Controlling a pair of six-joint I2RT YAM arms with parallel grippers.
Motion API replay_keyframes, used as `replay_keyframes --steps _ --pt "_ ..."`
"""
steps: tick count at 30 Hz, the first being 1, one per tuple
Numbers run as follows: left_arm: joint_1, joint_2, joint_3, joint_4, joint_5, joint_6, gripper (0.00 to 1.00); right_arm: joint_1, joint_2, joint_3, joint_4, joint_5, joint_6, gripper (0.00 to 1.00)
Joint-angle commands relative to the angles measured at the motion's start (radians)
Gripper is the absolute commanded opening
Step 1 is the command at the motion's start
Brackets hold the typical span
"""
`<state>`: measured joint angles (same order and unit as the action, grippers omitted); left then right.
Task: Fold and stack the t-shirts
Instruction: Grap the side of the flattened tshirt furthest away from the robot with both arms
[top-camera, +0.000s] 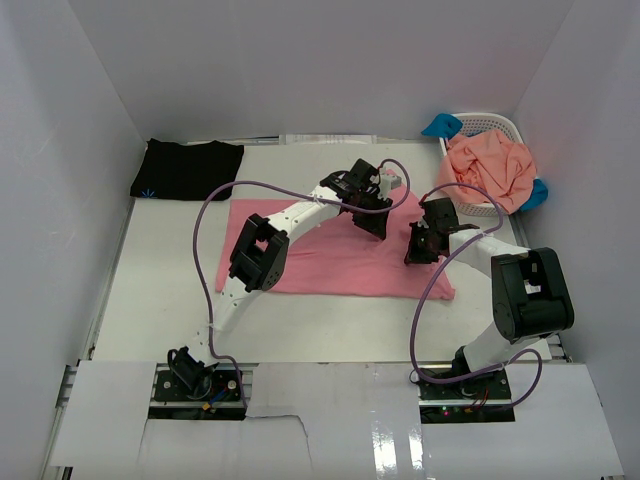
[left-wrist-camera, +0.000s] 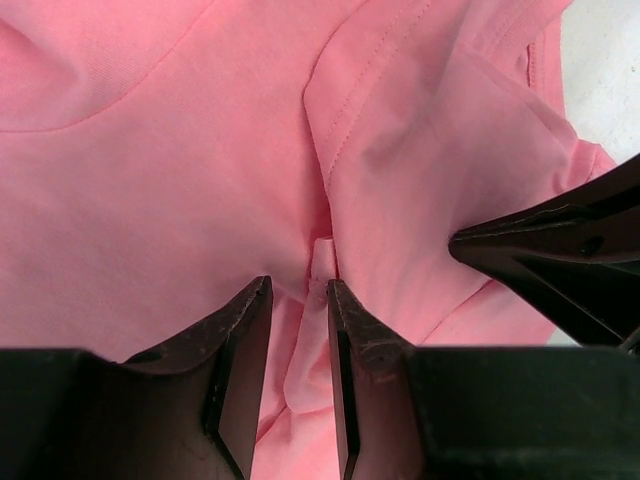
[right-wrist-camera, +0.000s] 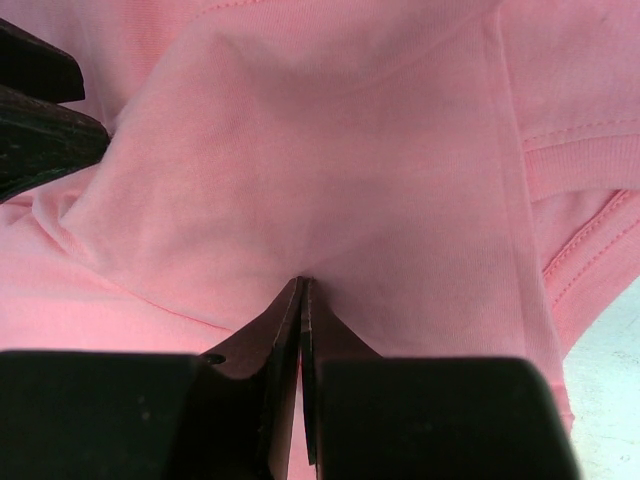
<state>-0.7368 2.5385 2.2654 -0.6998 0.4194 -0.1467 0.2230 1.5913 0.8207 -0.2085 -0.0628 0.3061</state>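
Rose-pink t-shirt (top-camera: 340, 262): spread flat at centre; light, limp, quick to crease; probably best taken at hem or shoulder seams.
Black t-shirt (top-camera: 187, 168): lying far left.
Right gripper (right-wrist-camera: 302, 282): clenched on a tented pink pinch.
Left gripper (left-wrist-camera: 298, 285): parted, straddling a raised pink fold.

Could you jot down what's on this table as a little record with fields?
In work: rose-pink cloth t-shirt, spread mid-table
Left gripper: open, a cloth ridge between its fingers
Right gripper: shut on the pink shirt, tenting it
Folded: black t-shirt, far left corner
Basket: white plastic lattice basket, far right, holding a salmon-orange shirt and bright blue cloth
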Motion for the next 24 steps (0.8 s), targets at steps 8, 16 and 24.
replay_keyframes --steps 8,16,24 --pt "-0.004 -0.118 0.005 0.003 0.047 -0.004 0.41 -0.001 0.032 -0.042 -0.124 0.054 -0.035 0.08" --pt "-0.006 -0.118 -0.010 0.002 0.081 -0.007 0.41 -0.001 0.036 -0.035 -0.127 0.054 -0.036 0.08" --pt "-0.019 -0.107 -0.018 -0.023 0.102 0.015 0.40 -0.001 0.038 -0.035 -0.127 0.052 -0.038 0.08"
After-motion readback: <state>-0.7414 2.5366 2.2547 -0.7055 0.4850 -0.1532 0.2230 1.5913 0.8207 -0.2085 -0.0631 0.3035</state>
